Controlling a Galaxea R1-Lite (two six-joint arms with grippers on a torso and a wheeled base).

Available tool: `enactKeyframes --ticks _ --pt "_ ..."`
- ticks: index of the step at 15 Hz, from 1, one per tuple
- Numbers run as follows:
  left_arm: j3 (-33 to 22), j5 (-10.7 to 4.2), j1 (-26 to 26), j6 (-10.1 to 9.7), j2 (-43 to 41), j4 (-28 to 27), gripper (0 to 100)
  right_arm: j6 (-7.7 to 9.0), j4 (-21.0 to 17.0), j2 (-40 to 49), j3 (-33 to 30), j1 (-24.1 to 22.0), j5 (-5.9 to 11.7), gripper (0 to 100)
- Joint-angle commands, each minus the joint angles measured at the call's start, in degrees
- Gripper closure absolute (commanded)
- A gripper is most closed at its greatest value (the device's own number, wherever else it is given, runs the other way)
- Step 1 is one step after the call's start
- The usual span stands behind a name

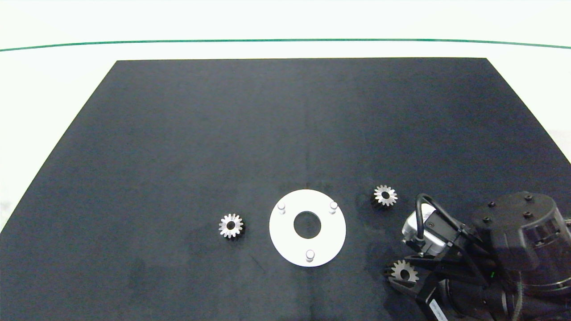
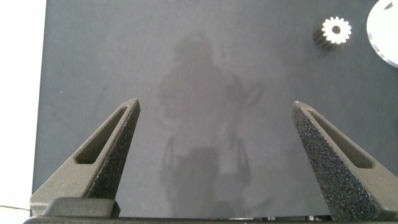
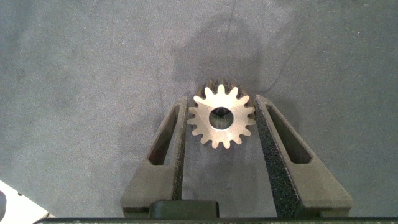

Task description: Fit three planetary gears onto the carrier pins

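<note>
From above, the bench (image 1: 53, 89) is white, with a thin green line running across its far part. A large black mat (image 1: 285, 133) covers most of it, matte and slightly mottled, with a faint seam down its middle. Near the mat's near edge lies the white disc (image 1: 328, 238) with a large centre hole and three carrier pins (image 1: 309, 255) standing in a triangle, all of them bare. One of the planetary gears (image 1: 231, 225) lies flat on the mat just left of the disc. A second gear (image 1: 385, 195) lies to the disc's right, slightly farther back. A third gear (image 1: 403, 271) sits nearer, right of the disc, at the tip of the right arm, which reaches in from the near right corner. The right pincer (image 1: 400, 277) is around this gear.

In the left wrist view, the left pincer (image 2: 214, 124) hangs wide open over bare mat, with nothing between its fingers. A gear (image 2: 336, 29) and a sliver of the white disc (image 2: 385, 34) show beyond it, and a strip of white bench (image 2: 18, 93) runs along the mat's edge.

In the right wrist view, the right pincer (image 3: 221, 115) is narrowed on a gear (image 3: 221, 117), its fingers (image 3: 177, 134) pressed against the teeth on either side. The gear lies flat, its centre hole facing upward, grey mat beneath it.
</note>
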State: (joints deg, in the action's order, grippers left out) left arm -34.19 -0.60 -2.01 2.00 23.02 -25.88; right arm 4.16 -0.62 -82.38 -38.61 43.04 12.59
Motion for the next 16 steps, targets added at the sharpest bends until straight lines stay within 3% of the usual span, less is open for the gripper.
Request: enactKeyframes --ticks 1,2,3,16 --pt "0.0 -0.02 0.0 0.02 0.1 -0.1 0 0.06 0.0 -0.6 -0.1 0.0 0.06 87" --pt "0.0 -0.02 0.0 0.02 0.1 -0.1 0 0.06 0.0 -0.8 0.0 0.0 0.15 87" --pt "0.0 -0.02 0.0 0.02 0.2 -0.1 0 0.15 0.0 -0.9 0.0 0.0 0.24 0" --pt "-0.4 -0.11 0.0 0.02 0.2 -0.1 0 -0.11 -0.1 -0.2 0.9 0.0 0.24 0"
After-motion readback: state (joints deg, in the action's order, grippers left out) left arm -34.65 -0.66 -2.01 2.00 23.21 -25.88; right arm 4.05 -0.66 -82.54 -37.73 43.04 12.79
